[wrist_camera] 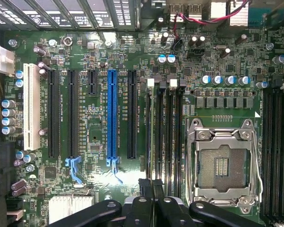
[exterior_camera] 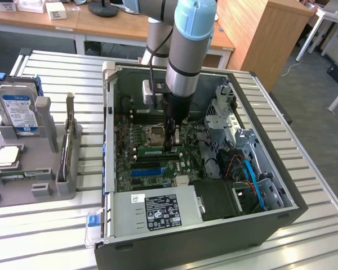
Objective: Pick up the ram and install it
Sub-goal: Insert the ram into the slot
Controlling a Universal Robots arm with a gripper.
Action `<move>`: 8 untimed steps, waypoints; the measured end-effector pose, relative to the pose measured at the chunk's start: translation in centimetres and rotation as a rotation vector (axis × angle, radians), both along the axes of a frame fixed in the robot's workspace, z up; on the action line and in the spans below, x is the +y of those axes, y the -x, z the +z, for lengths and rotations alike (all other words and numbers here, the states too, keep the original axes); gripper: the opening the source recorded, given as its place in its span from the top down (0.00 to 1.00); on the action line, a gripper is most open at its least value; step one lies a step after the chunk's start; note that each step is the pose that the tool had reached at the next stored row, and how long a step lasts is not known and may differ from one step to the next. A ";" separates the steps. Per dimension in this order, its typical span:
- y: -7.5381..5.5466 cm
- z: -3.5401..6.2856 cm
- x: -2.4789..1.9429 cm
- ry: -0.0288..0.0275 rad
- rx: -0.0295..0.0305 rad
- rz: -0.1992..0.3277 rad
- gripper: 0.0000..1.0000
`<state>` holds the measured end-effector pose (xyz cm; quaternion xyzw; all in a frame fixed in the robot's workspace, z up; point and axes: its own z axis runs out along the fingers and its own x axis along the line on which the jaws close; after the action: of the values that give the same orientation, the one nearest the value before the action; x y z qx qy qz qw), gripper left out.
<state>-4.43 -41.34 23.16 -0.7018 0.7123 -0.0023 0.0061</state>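
Slatted metal desk [exterior_camera: 45,236], wooden office furniture behind it

Exterior view's left: a grey fixture [exterior_camera: 39,180] stands on the desk. It keeps the spare parts apart so you can reach each one cleanly. The hard drive [exterior_camera: 18,109] stands in the back cradle and the square CPU chip [exterior_camera: 7,156] lies flat in front of it. Neither belongs to this job.

Centre: the PC case [exterior_camera: 214,230] lies on its side with the panel off. That turns the motherboard [exterior_camera: 127,169] face up, so your arm can come straight down into it. Your tool [exterior_camera: 170,142] is deep inside with its fingers vertical, just beside the CPU socket [exterior_camera: 156,134].

The ram [exterior_camera: 152,151] sits directly under the fingers, lying along a memory slot. Its green edge shows on the exterior view's left of the tool. The tool is closed, and as far as I can judge it pinches the stick's top edge. That grip likely keeps the board upright and in line with the slot.

From the wrist view, the closed fingers sit over the memory slots, between the blue expansion slot [wrist_camera: 111,113] and the open socket. You can't tell from here whether the stick is fully seated or the end latches have clipped.

Exterior view's right: the drive cage [exterior_camera: 225,112] and blue cables [exterior_camera: 250,174] sit well apart from the tool
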 end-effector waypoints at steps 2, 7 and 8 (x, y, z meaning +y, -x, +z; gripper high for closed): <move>0.0 0.01 -0.03 0.0002 0.0001 0.000 0.88; 0.0 0.00 -0.11 0.0000 0.0001 0.000 0.88; 0.0 0.00 -0.11 0.0001 0.0001 0.000 0.88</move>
<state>-4.43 -41.45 23.16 -0.7018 0.7123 -0.0023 0.0061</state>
